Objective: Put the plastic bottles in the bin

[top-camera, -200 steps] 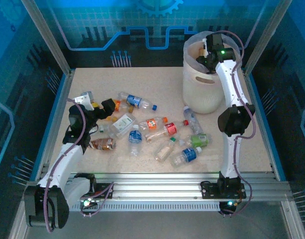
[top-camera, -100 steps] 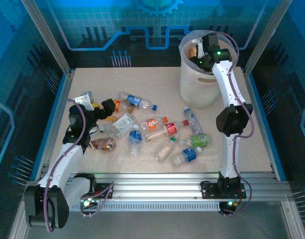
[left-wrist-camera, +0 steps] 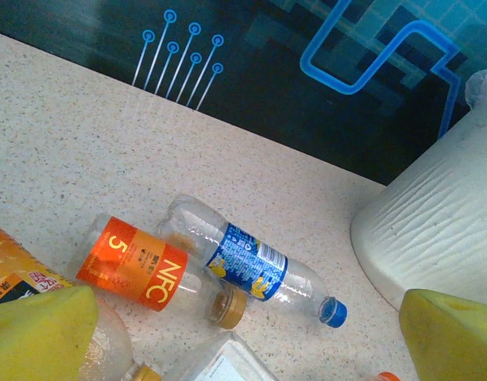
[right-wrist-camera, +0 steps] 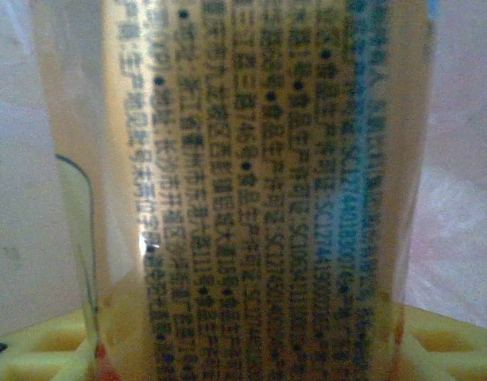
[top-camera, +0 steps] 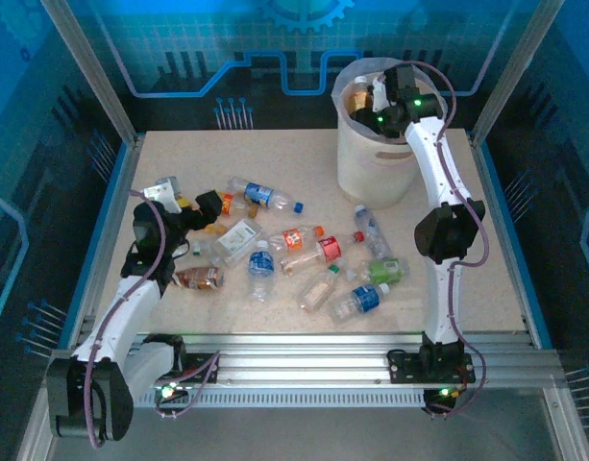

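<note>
Several plastic bottles lie across the middle of the table, among them a blue-labelled one (top-camera: 260, 195) (left-wrist-camera: 247, 262), an orange-labelled NFC one (left-wrist-camera: 136, 266) and a red-labelled one (top-camera: 318, 250). The bin (top-camera: 371, 163) (left-wrist-camera: 442, 214) stands at the back right. My right gripper (top-camera: 378, 104) hangs over the bin's mouth, shut on a bottle (right-wrist-camera: 259, 198) whose printed label fills the right wrist view. The held bottle (top-camera: 356, 99) is orange. My left gripper (top-camera: 206, 213) (left-wrist-camera: 243, 349) stands open high over the left bottles, its yellow pads (left-wrist-camera: 40, 333) wide apart with nothing gripped.
Blue-lit walls and metal posts (top-camera: 92, 72) enclose the table. More bottles (top-camera: 200, 277) lie at the front right (top-camera: 359, 300) and beside my left arm. Bare tabletop (top-camera: 179, 154) lies at the back left and along the front rail.
The right gripper has moved left with its bottle, and the bin has shifted and leaned left with it. The left arm and the table bottles have not moved.
</note>
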You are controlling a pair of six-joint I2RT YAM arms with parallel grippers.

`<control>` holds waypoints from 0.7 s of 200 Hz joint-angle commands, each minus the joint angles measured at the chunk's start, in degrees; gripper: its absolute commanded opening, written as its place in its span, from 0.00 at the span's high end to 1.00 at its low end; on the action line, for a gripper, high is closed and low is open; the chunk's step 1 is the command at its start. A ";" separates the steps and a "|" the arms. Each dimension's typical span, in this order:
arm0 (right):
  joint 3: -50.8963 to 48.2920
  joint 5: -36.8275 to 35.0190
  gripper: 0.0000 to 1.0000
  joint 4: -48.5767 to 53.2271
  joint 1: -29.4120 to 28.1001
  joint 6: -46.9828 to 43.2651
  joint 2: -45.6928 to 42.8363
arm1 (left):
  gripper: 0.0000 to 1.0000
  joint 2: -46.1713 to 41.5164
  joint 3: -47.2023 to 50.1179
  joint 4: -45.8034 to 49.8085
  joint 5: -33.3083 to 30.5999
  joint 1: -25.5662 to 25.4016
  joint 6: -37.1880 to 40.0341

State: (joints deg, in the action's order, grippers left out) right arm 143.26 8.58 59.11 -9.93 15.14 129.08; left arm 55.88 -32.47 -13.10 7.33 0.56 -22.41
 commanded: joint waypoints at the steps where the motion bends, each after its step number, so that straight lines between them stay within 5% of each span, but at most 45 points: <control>1: 1.89 8.06 0.67 0.92 0.50 2.13 -0.47 | 0.01 -0.52 -1.90 0.67 -0.83 -0.43 0.52; 41: 1.99 7.07 0.67 2.07 0.57 1.14 -0.75 | 0.01 -0.55 -1.82 0.63 -1.27 -0.46 0.55; 90: 1.18 -7.35 0.66 5.74 0.57 -0.77 -2.60 | 0.01 -0.51 -1.64 0.89 -1.54 -0.43 1.06; 140: -0.46 -11.04 0.61 6.38 0.99 -1.86 -3.34 | 0.01 -1.20 -1.28 0.94 -2.05 -0.47 1.13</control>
State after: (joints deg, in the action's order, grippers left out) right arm 142.91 0.80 63.33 -9.58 14.70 128.25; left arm 55.86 -32.47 -13.06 6.59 0.56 -22.39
